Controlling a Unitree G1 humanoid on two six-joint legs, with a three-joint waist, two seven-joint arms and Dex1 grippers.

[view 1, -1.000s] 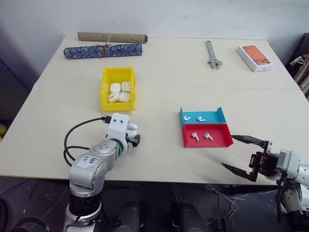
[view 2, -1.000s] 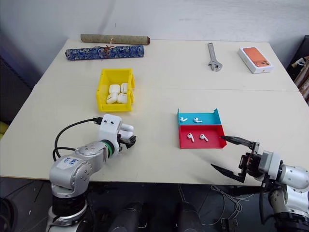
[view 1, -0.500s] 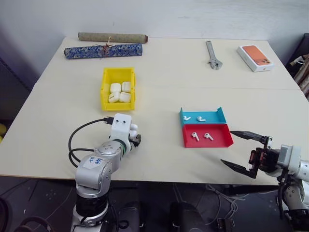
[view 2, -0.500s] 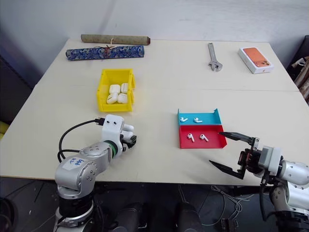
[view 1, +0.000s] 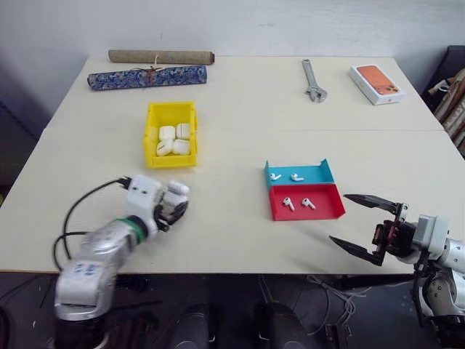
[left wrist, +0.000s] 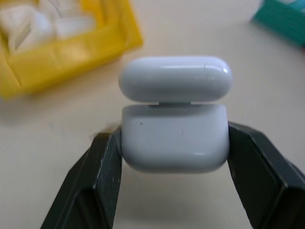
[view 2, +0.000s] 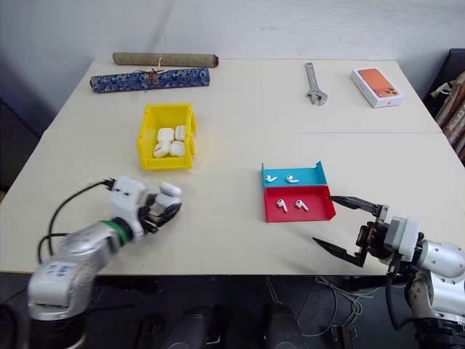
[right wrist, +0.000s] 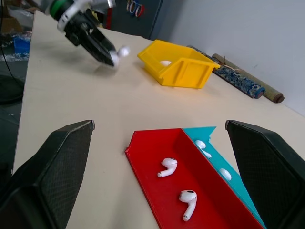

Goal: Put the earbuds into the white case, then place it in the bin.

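In the eye views, the white case is seen clamped in the left gripper, with the bin just beyond it, already loaded with cases. The right gripper is held spread wide and empty, the red tray and blue tray lying just ahead of it with two earbuds in each.

In the left wrist view, the case body is pinched across its flanks by the black fingers, the lid left free. A light, rigid, slippery shell is judged.

In the right wrist view, the earbuds in the red tray are judged tiny and slick, best taken by the stem.
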